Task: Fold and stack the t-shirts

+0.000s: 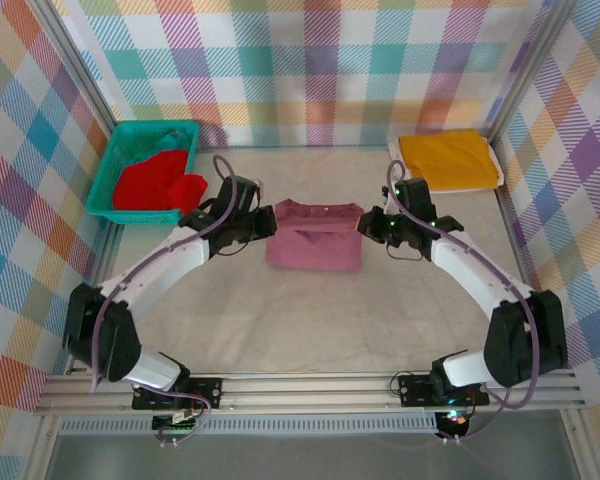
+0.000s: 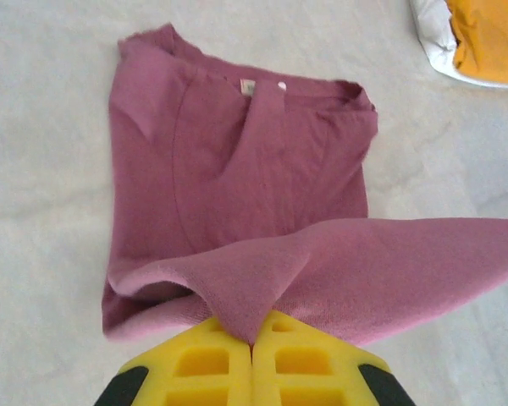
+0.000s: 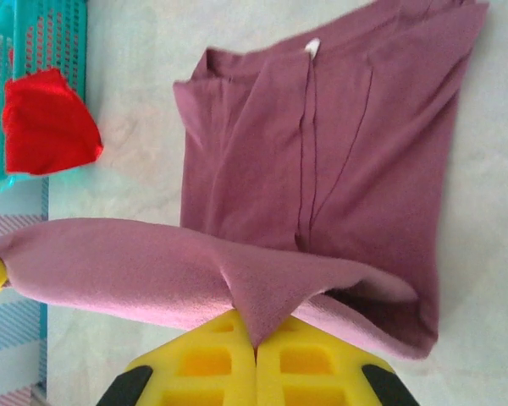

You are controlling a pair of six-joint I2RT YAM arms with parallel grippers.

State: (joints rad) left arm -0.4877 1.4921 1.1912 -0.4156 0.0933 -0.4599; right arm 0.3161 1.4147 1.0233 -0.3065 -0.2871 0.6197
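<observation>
The maroon t-shirt (image 1: 313, 238) lies partly folded in the middle of the table, neck toward the back. My left gripper (image 1: 266, 222) is shut on its left side, pinching a raised fold of maroon cloth (image 2: 356, 262) between the yellow fingers (image 2: 203, 359). My right gripper (image 1: 366, 226) is shut on the right side in the same way, and the lifted edge (image 3: 135, 266) stretches between the two. A yellow-orange t-shirt (image 1: 448, 160) lies folded at the back right. The bright red t-shirt (image 1: 158, 183) sits crumpled in the basket, spilling over its edge (image 3: 46, 123).
The teal plastic basket (image 1: 130, 135) stands at the back left, by the wall. A white sheet (image 1: 496, 165) lies under the yellow-orange t-shirt. Checked walls enclose the table on three sides. Bare pale cloth stretches in front of the maroon t-shirt.
</observation>
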